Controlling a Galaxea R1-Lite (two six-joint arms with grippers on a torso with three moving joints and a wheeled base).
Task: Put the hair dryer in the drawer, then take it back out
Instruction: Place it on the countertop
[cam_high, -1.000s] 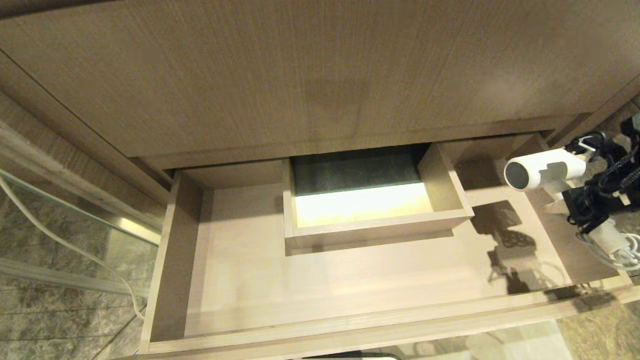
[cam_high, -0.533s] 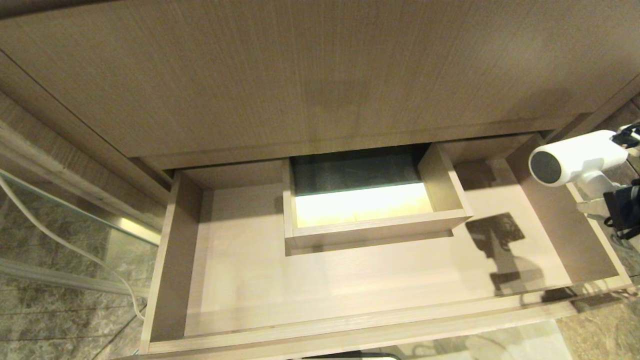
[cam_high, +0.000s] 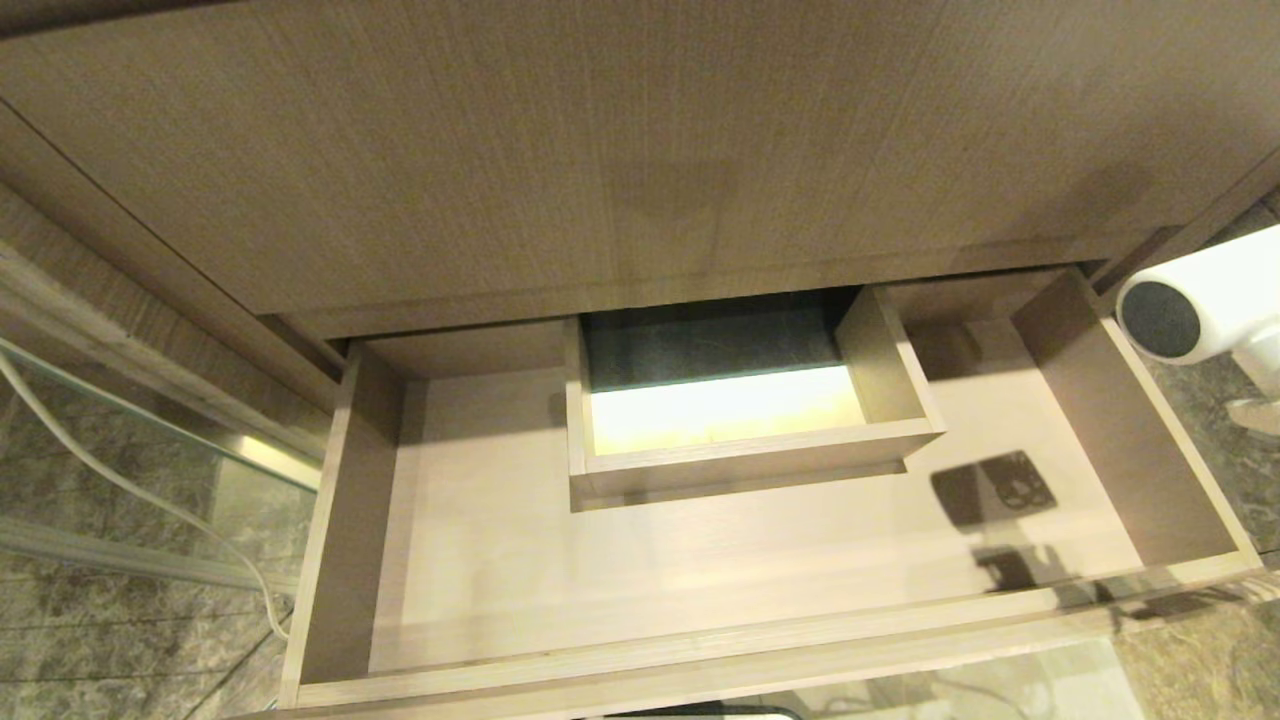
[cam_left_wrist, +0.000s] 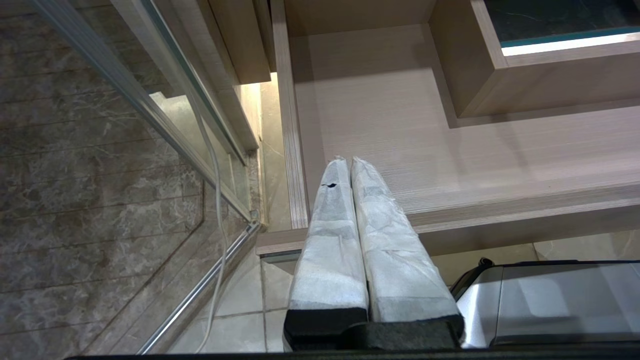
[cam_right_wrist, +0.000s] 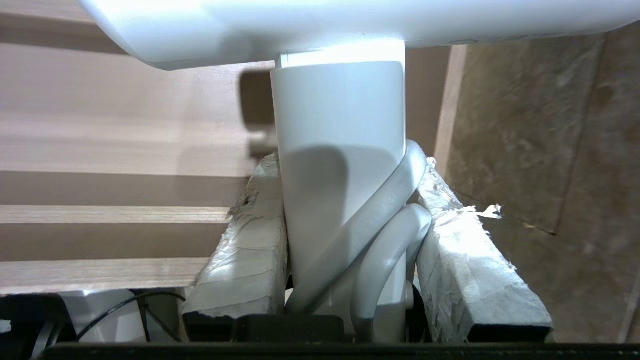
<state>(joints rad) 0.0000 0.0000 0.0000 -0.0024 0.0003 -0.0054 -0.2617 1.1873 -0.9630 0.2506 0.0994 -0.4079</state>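
The hair dryer (cam_high: 1205, 305) hung outside the drawer (cam_high: 340, 520), just beyond its right wall, its handle clamped with a loop of cord between the padded fingers (cam_right_wrist: 250, 250) of the right end effector (cam_right_wrist: 350, 240). The drawer stood open and held nothing, so either the stowing or the final set-down remained; which could not be told. The left end effector (cam_left_wrist: 348, 165) waited, fingers together, over the drawer's front left corner.

Both grippers' fingers (cam_left_wrist: 345, 220) are wrapped in frayed white tape over black bases.
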